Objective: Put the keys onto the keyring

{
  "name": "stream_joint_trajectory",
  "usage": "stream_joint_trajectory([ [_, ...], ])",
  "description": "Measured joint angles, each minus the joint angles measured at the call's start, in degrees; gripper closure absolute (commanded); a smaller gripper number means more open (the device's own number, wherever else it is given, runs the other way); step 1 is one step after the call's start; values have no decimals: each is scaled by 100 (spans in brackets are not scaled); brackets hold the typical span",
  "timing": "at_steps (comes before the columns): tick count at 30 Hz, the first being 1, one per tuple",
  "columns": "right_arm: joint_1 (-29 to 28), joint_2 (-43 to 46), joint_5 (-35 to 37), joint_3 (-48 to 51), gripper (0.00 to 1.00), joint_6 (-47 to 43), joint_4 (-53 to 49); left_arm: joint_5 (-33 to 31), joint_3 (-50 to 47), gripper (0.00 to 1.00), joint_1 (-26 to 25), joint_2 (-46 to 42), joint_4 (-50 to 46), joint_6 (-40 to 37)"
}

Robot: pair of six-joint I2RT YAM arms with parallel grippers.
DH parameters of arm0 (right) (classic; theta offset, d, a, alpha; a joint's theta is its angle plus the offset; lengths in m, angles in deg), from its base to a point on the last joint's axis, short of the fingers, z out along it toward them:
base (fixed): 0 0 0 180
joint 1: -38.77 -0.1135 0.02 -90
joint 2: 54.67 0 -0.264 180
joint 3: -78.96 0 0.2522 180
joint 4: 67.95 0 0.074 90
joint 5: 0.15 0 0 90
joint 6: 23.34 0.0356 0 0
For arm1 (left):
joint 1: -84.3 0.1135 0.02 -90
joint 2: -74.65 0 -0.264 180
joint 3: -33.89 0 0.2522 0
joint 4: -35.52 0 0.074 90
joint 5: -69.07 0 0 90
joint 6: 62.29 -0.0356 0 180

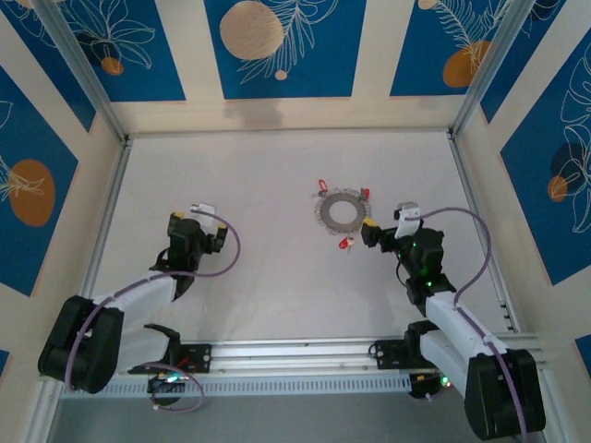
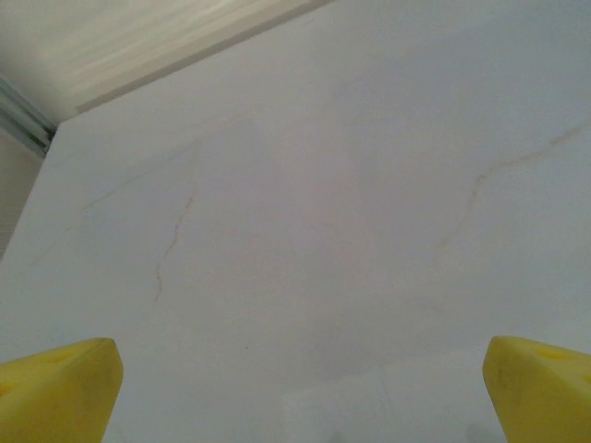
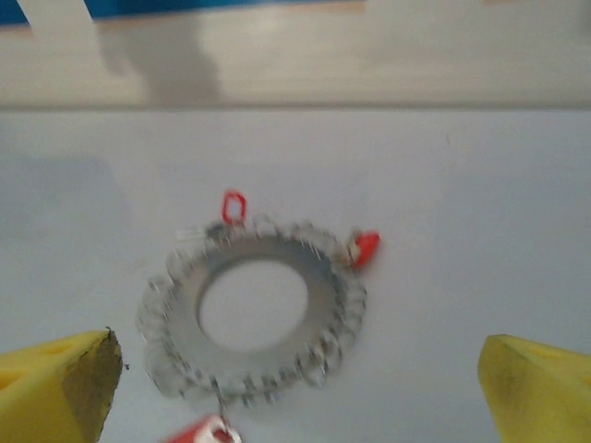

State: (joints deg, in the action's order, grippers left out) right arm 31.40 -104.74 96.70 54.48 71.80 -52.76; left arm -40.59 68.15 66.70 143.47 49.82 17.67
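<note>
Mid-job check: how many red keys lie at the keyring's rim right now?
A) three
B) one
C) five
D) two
A: the right wrist view shows three red keys at the rim of the keyring: one at its far edge, one at its right and one at its near edge.

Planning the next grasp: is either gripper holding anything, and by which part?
Nothing is held. The left gripper is open above the table; the right gripper is open, its fingers clear of the keyring.
</note>
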Motion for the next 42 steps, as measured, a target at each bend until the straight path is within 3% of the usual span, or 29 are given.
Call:
stream_joint_trajectory([
  [7,140,-1272,22,400,1,-203,1423,575,-293,0,726,654,1320,262],
  [19,413,-3720,39,131,1,-201,3700,1091,-120,0,997,1941,2135,422],
  [24,444,-3851,70,-26,1,-179,3663,1167,70,0,1126,1954,2063,546],
  [32,501,-3788,212,-1010,1,-111,2645,1222,96,0,1150,1952,2052,566],
  [42,501,-3788,214,-1067,1,-92,2232,1228,96,0,1150,1952,2052,566],
])
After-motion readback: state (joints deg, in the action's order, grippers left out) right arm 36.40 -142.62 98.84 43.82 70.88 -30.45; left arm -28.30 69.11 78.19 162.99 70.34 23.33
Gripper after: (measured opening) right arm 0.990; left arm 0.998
